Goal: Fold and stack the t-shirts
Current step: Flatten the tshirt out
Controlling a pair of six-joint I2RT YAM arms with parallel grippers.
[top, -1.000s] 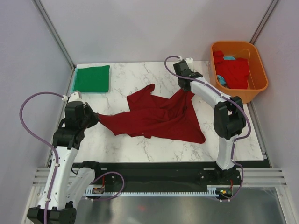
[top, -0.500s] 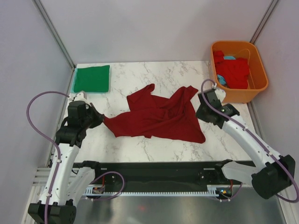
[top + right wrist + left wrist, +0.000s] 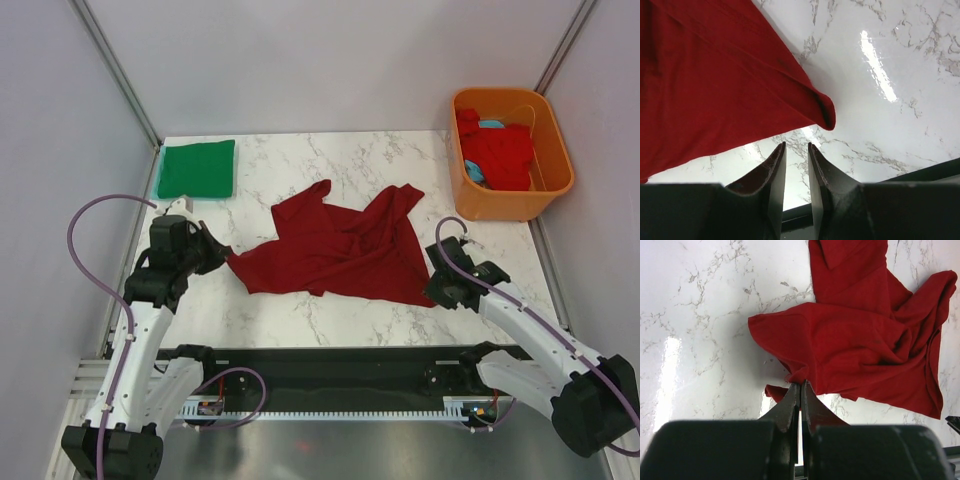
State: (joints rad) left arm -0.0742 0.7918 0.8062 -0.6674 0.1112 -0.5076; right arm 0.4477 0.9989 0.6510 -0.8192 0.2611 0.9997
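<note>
Looks early: only green t-shirt (image 3: 196, 168) folded at upper left, maroon t-shirt (image 3: 335, 250) crumpled mid-frame with left gripper (image 3: 800, 385) clamped on its left edge, right gripper (image 3: 796, 145) slightly apart and empty near its lower-right corner, more shirts (image 3: 497, 152) in orange tub (image 3: 505, 205).

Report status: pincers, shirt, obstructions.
Left pincer shut on maroon shirt edge. Right pincer slightly open, empty, just short of shirt's near right corner. Shirt crumpled, unfolded. Nothing blocking it.
</note>
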